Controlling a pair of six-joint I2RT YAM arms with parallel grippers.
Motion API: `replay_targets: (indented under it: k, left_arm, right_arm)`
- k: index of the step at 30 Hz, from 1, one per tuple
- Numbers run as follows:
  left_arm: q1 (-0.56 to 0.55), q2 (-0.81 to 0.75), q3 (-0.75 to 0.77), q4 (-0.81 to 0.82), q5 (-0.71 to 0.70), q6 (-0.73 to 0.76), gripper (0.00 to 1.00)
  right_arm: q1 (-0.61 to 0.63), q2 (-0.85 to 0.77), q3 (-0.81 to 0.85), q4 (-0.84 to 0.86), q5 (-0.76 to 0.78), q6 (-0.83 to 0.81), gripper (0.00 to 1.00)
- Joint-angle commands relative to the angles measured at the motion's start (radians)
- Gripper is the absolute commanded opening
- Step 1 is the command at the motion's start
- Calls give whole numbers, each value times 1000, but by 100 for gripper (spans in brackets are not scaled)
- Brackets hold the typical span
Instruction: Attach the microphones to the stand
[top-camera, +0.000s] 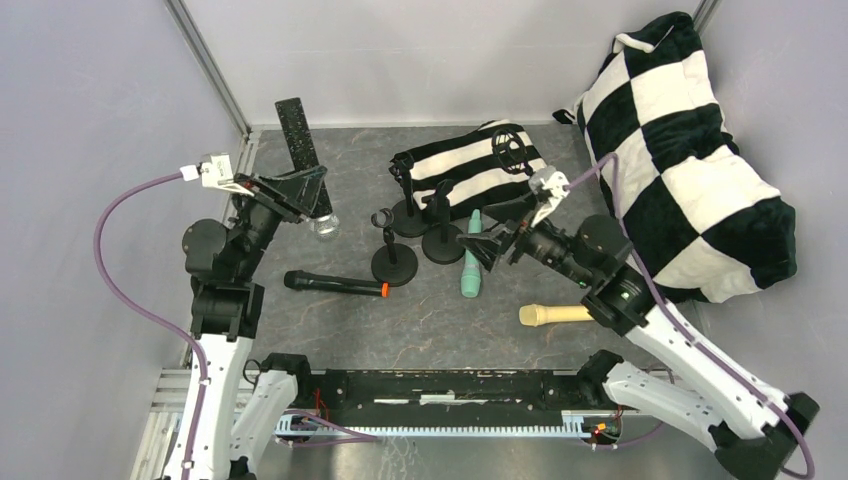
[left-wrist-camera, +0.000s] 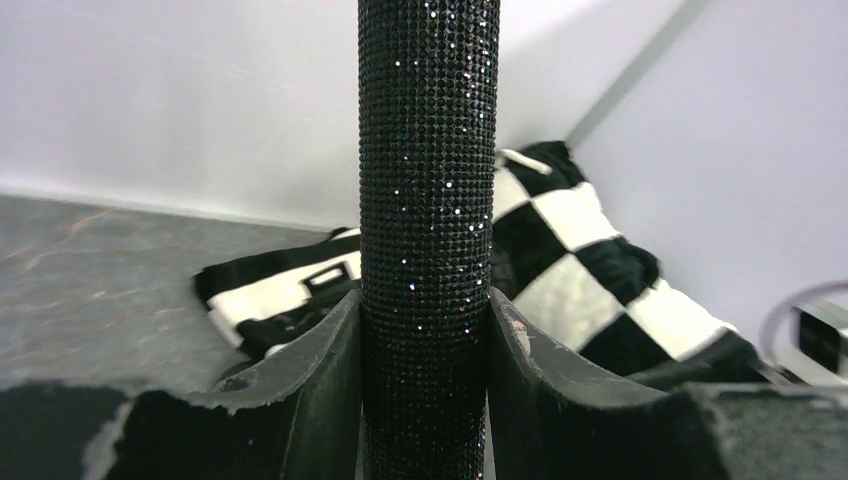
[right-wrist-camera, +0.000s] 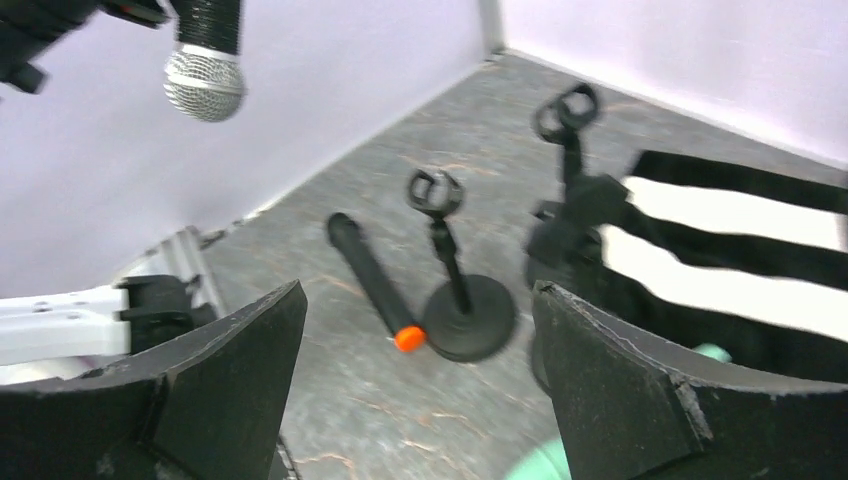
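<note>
Over the left side of the desk (top-camera: 450, 335), the left gripper (top-camera: 305, 195) has its jaws clamped on the barrel of the silver-head mic (top-camera: 298, 135). The mic is held aloft and tilted, with its mesh head low and its tail toward the back wall. The grip sits near the head, so most of the barrel is free.

The stands (top-camera: 394, 265) cluster mid-desk, well apart from that mic, and their clips look empty. The right gripper (top-camera: 492, 247) hovers with its jaws wide high over the mint mic (top-camera: 471, 272), which lies beside the stands. The orange-ring mic (top-camera: 335, 284) lies flat with its orange end at the nearest stand's base. The cream mic (top-camera: 555, 315) lies near the right arm.

The step in hand looks like passing the held mic to the right gripper. To seat it in a clip well after that:

- Turn the wrist so the free barrel, not the head, meets the clip's open mouth squarely.
- Press in slowly along the mouth's axis, because a skewed push would likely tip or slide a stand this light.
- Approach from above, so the orange-ring mic at the base is not knocked.
- Steadying the base with the left gripper may help.
- Open the jaws only once the clip visibly hugs the barrel.
</note>
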Motion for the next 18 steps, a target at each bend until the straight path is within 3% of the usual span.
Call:
replay_targets:
  k: [1, 10, 18]
  left_arm:
    - [-3, -30, 19, 170, 195, -66, 2]
    - [-12, -78, -67, 394, 296, -198, 2]
    - [-16, -131, -92, 446, 357, -232, 2]
  right_arm:
    - [63, 114, 72, 177, -157, 126, 90]
    - [336, 323, 230, 284, 22, 176, 90]
    - [393, 461, 307, 393, 88, 257, 89]
